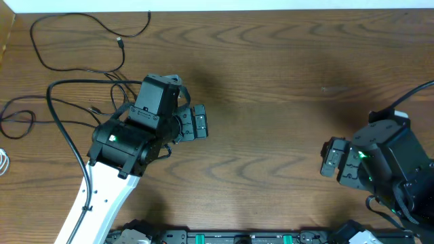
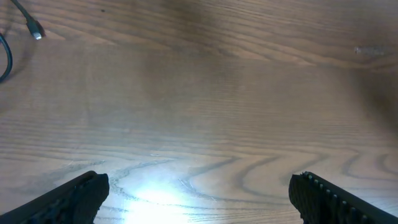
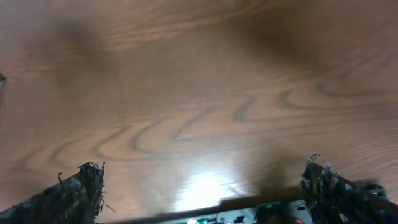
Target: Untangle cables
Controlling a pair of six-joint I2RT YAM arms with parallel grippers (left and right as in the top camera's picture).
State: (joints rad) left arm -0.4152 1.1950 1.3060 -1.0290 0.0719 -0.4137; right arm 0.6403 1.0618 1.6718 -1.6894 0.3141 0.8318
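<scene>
— Found the cables (image 1: 121,43)?
— Sprawled in thin black loops at ten o'clock on the table (image 1: 271,74), beyond the left arm (image 1: 102,196). Joined by a white cable (image 1: 3,163) at eight o'clock, cut off by the very edge.
— Checked the left gripper (image 1: 201,123)?
— Sits just left of centre, aimed toward three o'clock. Spread wide, clasping nothing, with only bare wood in the gap. Seen from its wrist, well apart from a small plug end (image 2: 36,32) at eleven o'clock.
— And the right gripper (image 1: 329,158)?
— Moving at four o'clock, aimed toward nine o'clock. Likewise spread wide, touching no cable, over plain wood grain.
</scene>
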